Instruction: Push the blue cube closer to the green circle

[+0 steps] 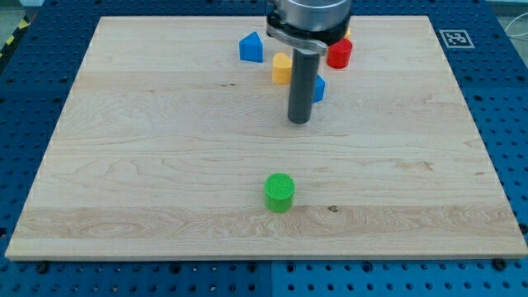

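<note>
The green circle is a short green cylinder standing on the wooden board, below the view's centre. The blue cube sits near the view's top, mostly hidden behind my dark rod; only its right edge shows. My tip rests on the board just below and left of the blue cube, close to it; whether they touch cannot be told. The green circle lies well below my tip, slightly to the left.
A blue house-shaped block sits at the view's top, left of the rod. A yellow block stands just left of the rod. A red block sits right of the rod, with a yellow sliver behind it.
</note>
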